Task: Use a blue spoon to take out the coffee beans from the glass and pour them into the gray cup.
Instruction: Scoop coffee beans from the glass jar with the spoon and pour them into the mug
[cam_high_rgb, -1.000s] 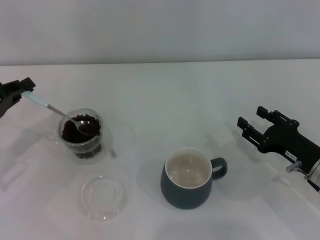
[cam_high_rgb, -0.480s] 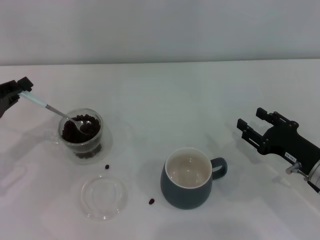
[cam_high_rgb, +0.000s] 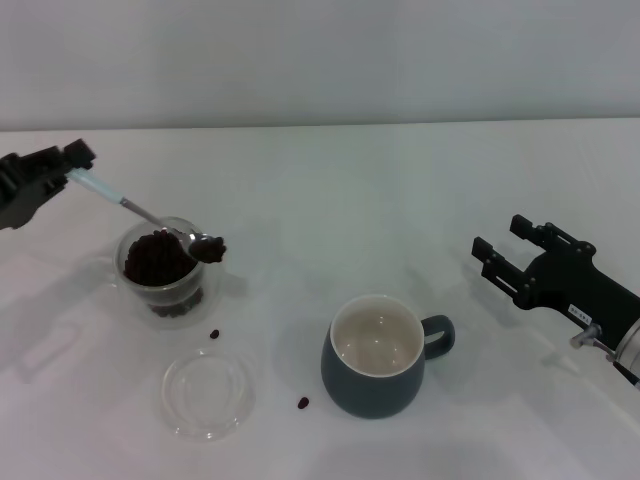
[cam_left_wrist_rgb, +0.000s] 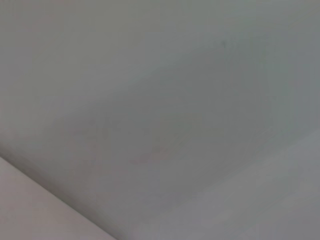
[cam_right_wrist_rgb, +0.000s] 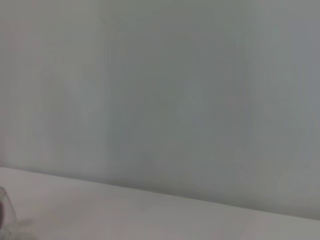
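The left hand (cam_high_rgb: 72, 160) is clenched on the blue spoon (cam_high_rgb: 140, 212), whose loaded bowl hangs over the glass (cam_high_rgb: 163, 270) rim. The gray cup (cam_high_rgb: 376, 355) sits well off beyond the bowl, nearer me. The right hand (cam_high_rgb: 505, 255) idles, released.

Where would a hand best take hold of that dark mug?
Probably by the loop handle of the gray cup, coming from the robot's right, where the idle right hand waits. The handle juts toward that side, and the mug stands upright with a rounded body that looks harder to pinch.
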